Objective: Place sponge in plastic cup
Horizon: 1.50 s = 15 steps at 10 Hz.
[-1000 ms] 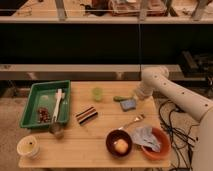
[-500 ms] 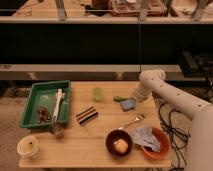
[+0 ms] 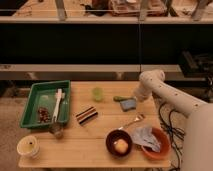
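The sponge (image 3: pixel 128 104) is being shown lying flat on the wooden table (image 3: pixel 95 152), in its right rear part, with a small green object (image 3: pixel 119 98) just beside its far corner on the cup's side. The gripper (image 3: pixel 136 96) is being held low at the sponge's right edge, at the end of the white arm (image 3: pixel 172 97) that is being reached in from the right. Whether it is spread, pressed together or pinching the sponge cannot be told. The plastic cup (image 3: pixel 98 93) is being shown upright, near the sponge but apart from it, between the sponge and the green tray (image 3: pixel 31 102). In the tray a white utensil (image 3: pixel 58 102) and some dark bits are being held. A black-and-pink striped block (image 3: pixel 86 115) is being shown in front of the cup. A metal utensil (image 3: pixel 131 121) is lying in front of the sponge. At the near edge, a dark bowl (image 3: pixel 111 145) and an orange bowl (image 3: pixel 162 149) with a pale cloth (image 3: pixel 145 137) are being shown side by side. A cream cup (image 3: pixel 28 146) is standing at the near left corner.
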Each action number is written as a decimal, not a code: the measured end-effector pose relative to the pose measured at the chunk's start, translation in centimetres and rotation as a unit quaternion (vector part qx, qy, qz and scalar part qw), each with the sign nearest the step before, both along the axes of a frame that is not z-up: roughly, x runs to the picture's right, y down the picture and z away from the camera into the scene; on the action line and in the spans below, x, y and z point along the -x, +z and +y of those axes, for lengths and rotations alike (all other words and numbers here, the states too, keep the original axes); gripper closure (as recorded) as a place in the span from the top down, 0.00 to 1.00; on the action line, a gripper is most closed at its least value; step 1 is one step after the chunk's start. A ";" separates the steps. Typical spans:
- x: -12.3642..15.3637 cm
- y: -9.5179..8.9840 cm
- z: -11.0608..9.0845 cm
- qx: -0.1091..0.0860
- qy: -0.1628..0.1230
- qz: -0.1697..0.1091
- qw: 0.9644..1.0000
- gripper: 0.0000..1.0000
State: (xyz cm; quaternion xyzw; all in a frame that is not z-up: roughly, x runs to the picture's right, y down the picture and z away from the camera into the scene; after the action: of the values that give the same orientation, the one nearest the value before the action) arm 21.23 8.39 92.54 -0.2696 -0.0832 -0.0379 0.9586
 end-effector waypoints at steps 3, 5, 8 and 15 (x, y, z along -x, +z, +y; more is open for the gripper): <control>-0.2 0.7 0.2 0.001 0.002 0.007 1.000 0.52; -0.4 0.7 0.3 0.003 0.004 0.009 1.000 0.40; -0.1 -0.1 -0.3 0.007 0.006 0.003 1.000 0.39; 4.3 -12.1 -8.4 -0.026 -0.022 -0.047 0.998 0.39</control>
State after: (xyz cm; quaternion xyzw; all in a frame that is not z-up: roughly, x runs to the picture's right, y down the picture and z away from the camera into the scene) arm 16.90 -0.05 80.47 -0.2447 -0.1216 -0.0739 0.9591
